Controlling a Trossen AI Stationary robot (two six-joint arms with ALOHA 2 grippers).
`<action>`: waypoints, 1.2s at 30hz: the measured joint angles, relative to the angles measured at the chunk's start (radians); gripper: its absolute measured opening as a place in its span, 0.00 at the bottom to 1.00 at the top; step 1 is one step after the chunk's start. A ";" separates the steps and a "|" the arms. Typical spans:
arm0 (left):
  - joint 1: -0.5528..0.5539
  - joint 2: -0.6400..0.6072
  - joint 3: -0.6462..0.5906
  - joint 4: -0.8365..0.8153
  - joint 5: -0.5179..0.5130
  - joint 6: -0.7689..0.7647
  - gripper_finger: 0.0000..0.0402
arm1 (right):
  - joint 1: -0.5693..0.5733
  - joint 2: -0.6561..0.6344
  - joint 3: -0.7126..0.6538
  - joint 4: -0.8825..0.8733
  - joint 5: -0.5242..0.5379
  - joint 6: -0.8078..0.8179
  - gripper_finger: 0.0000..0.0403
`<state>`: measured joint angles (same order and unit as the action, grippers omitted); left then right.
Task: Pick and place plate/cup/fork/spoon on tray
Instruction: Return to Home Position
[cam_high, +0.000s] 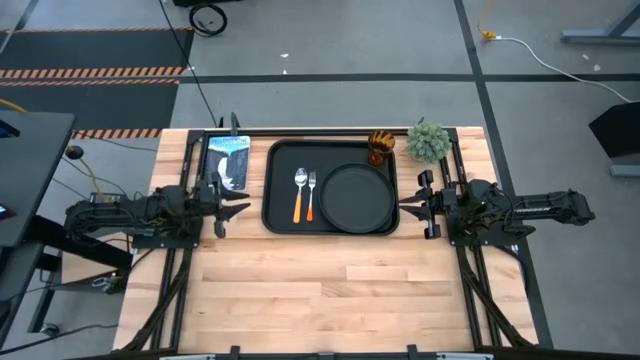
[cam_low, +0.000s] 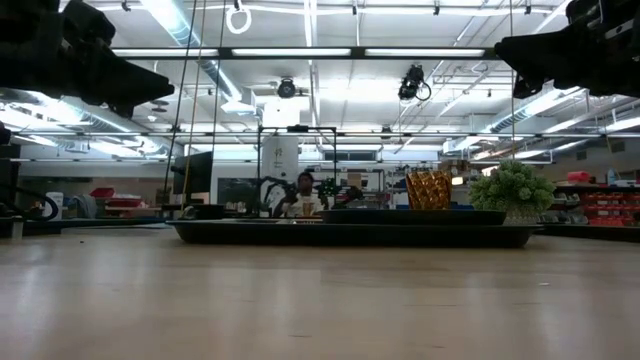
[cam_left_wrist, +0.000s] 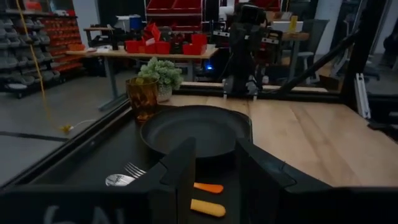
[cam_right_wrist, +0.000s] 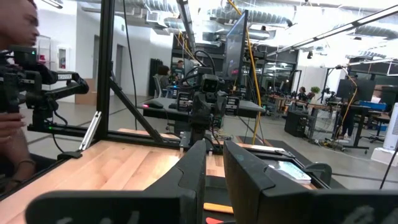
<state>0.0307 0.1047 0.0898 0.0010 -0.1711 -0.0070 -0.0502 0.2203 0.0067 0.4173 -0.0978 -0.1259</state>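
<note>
The left gripper (cam_high: 237, 208), dark and two-fingered, hangs with its fingers apart and nothing between them at the left of centre in the overhead frame, just off the left edge of the large black rectangular tray (cam_high: 280, 222) with rounded corners. Opposite it, at the right of centre, the right gripper (cam_high: 410, 204) likewise stands with fingers spread and empty, just off the tray's right edge. Both arms sit above the light wooden tabletop (cam_high: 330, 290) that fills the lower half of the frame.

Everything called for lies on the tray. In its left half rest the slim spoon (cam_high: 299, 193) with silver oval bowl and yellow-orange plastic handle and, just beside it to the right, the slim fork (cam_high: 311, 196) with silver tines and orange handle, both pointing toward the top of the frame. The round flat black plate (cam_high: 356, 196) with raised rim fills the tray's right half. The small translucent amber-orange tumbler (cam_high: 380, 147) stands upright at the tray's upper right corner.

Farther up and right, off the tray, sits a small green potted plant (cam_high: 429, 141). At the upper left of the table lies a flat blue-and-white packet (cam_high: 228, 156).

In the right wrist frame, a person (cam_right_wrist: 15, 93) shows at the left edge beyond the table.
</note>
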 joint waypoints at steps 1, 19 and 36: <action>0.000 0.000 0.000 0.000 0.000 0.012 0.30 | 0.000 0.000 0.000 0.000 0.000 0.000 0.16; 0.000 0.000 0.000 -0.021 0.000 0.039 0.30 | 0.000 0.000 0.000 0.000 0.000 0.000 0.16; 0.000 0.000 0.000 -0.019 0.000 0.037 0.30 | 0.000 0.000 0.000 0.000 0.000 0.000 0.16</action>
<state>0.0307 0.1047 0.0902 -0.0185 -0.1712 0.0299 -0.0502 0.2203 0.0067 0.4175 -0.0978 -0.1259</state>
